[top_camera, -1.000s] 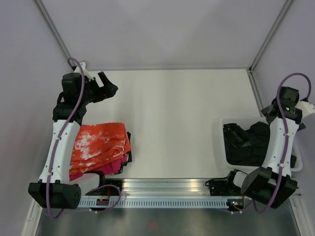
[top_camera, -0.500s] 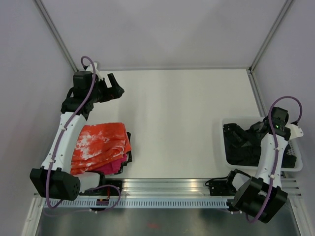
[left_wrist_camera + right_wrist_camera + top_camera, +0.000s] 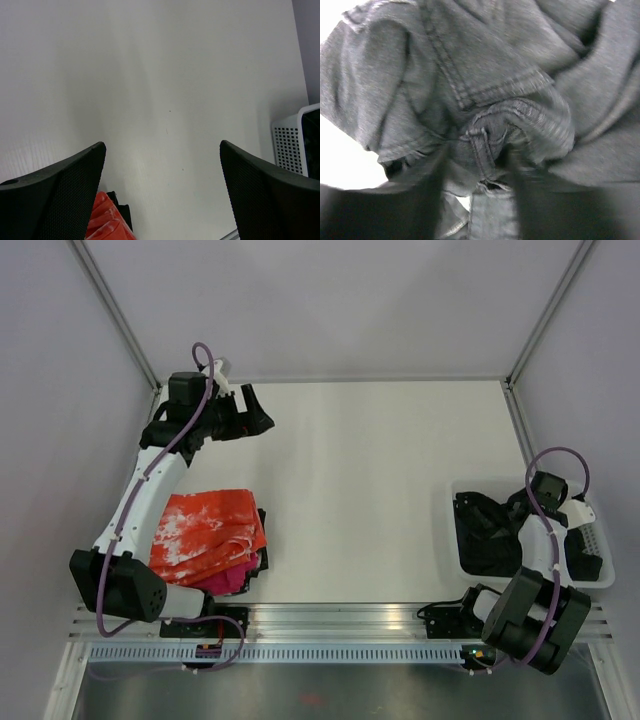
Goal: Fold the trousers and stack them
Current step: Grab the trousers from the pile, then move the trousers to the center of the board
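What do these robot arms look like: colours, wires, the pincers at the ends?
Both the left arm and right arm have white links between chunky black joints, with a purple cable looping along each. The left gripper is black; its two broad fingers have a fine dotted texture.

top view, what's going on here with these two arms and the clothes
The right gripper is down in the white bin, its jaws either side of a bunched fold of the black trousers; whether it grips yet is unclear. The left gripper hangs open over bare table, holding nothing. An orange-and-white garment lies folded on a pink garment at the left. The trousers are not yet folded.
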You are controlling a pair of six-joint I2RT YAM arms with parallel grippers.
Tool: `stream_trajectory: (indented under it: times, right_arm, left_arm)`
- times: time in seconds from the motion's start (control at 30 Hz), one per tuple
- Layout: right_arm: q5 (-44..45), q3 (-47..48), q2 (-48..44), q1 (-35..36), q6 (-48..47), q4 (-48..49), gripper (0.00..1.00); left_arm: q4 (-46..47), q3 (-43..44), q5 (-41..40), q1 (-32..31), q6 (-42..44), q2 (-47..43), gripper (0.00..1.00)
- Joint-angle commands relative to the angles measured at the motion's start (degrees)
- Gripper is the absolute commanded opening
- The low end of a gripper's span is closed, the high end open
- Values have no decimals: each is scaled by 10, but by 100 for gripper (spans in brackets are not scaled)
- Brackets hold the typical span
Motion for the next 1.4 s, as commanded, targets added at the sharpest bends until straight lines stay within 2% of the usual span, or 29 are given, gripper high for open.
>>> stream_trajectory:
  times: [0.0, 0.03, 0.07, 0.2, 0.3, 0.4, 0.43, 0.5, 0.53, 0.6, 0.67, 0.7, 0.73, 0.8, 0.87, 0.9, 0.93, 1.07, 1.17, 1.27, 1.33, 1.37]
  right_arm:
    - [-9, -4, 33, -1, -16, 103, 48]
    - [-13, 2, 36, -1, -31, 113, 18]
    - [-15, 8, 36, -1, -44, 113, 1]
    - [-6, 60, 15, -1, -139, 63, 0]
    - [-23, 139, -36, -1, -187, 23, 0]
    - [-123, 248, -90, 0, -209, 39, 0]
    - [-198, 308, -96, 0, -213, 49, 0]
    - [-288, 374, -85, 3, -216, 77, 0]
    - [-383, 441, -56, 11, -214, 86, 0]
    - [-441, 512, -19, 38, -201, 96, 0]
    - [-438, 624, 50, 122, -211, 87, 0]
    - [-432, 673, 81, 190, -246, 53, 0]
    - [-419, 776, 147, 227, -262, 33, 0]
    - [-414, 908, 242, 295, -276, 5, 0]
    - [-420, 974, 298, 338, -280, 13, 0]
    - [-437, 1053, 382, 390, -273, 61, 0]
    - [-437, 1054, 383, 391, -267, 61, 0]
    - [-480, 1056, 449, 461, -236, 187, 0]
    - [-510, 1040, 506, 510, -212, 216, 0]
    - [-544, 971, 554, 528, -157, 243, 0]
    - [-533, 918, 579, 543, -165, 236, 0]
    - [-518, 905, 587, 549, -178, 202, 12]
  left_arm:
    - [-4, 38, 16, -22, 31, 12, 100]
    - [-5, 38, 14, -29, 32, 14, 100]
    - [-5, 38, 13, -32, 32, 15, 100]
    - [-5, 35, 11, -37, 51, 18, 100]
    - [-10, 46, 11, -40, 71, 25, 100]
    - [-14, 65, 10, -42, 74, 39, 100]
    - [-14, 70, 17, -42, 75, 44, 100]
    - [-12, 79, 24, -42, 76, 48, 100]
    - [-9, 83, 29, -43, 76, 50, 100]
    - [-7, 92, 32, -43, 77, 56, 100]
    - [-6, 103, 36, -43, 77, 62, 100]
    - [-6, 107, 36, -43, 76, 64, 100]
    - [-6, 109, 33, -44, 76, 65, 100]
    - [-6, 116, 30, -43, 75, 66, 100]
    - [-14, 122, 0, -43, 71, 65, 100]
    - [-29, 129, -57, -42, 70, 61, 100]
    - [-29, 129, -57, -42, 70, 60, 100]
    - [-54, 139, -114, -37, 53, 52, 100]
    - [-43, 130, -86, -18, 34, 33, 100]
    - [-4, 100, -65, -14, 40, 3, 100]
    - [-6, 92, -97, -13, 40, -5, 100]
    - [-13, 87, -108, -11, 40, -8, 100]
